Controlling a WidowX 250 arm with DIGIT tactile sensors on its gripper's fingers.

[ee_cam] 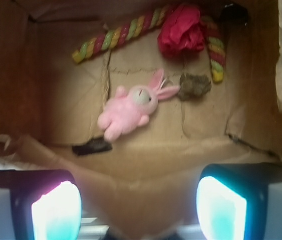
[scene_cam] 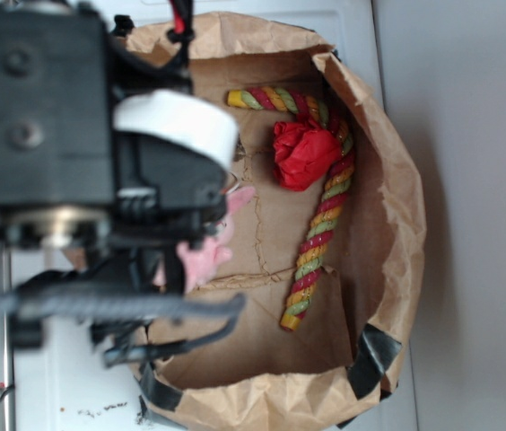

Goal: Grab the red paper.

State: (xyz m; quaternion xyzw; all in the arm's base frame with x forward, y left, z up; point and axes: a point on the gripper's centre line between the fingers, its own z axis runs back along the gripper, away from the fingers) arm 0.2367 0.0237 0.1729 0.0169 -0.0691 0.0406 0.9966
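Observation:
The red paper (scene_cam: 305, 153) (ee_cam: 182, 30) is a crumpled bright red wad lying in the brown paper bag (scene_cam: 396, 206) (ee_cam: 11, 85), tucked into the hook of the striped rope cane (scene_cam: 318, 233) (ee_cam: 116, 35). My gripper (ee_cam: 138, 212) hangs above the bag's near rim, well short of the red paper. Its two glowing pads (ee_cam: 56, 210) stand wide apart with nothing between them. In the exterior view the arm's black body (scene_cam: 47, 117) covers the left side and hides the fingers.
A pink bunny (ee_cam: 131, 105) (scene_cam: 206, 256) lies mid-bag, between me and the red paper. A small brown rough lump (ee_cam: 195, 86) sits beside its ears. A dark scrap (ee_cam: 92, 146) lies near the bag's front fold. Black tape (scene_cam: 374, 355) patches the bag rim.

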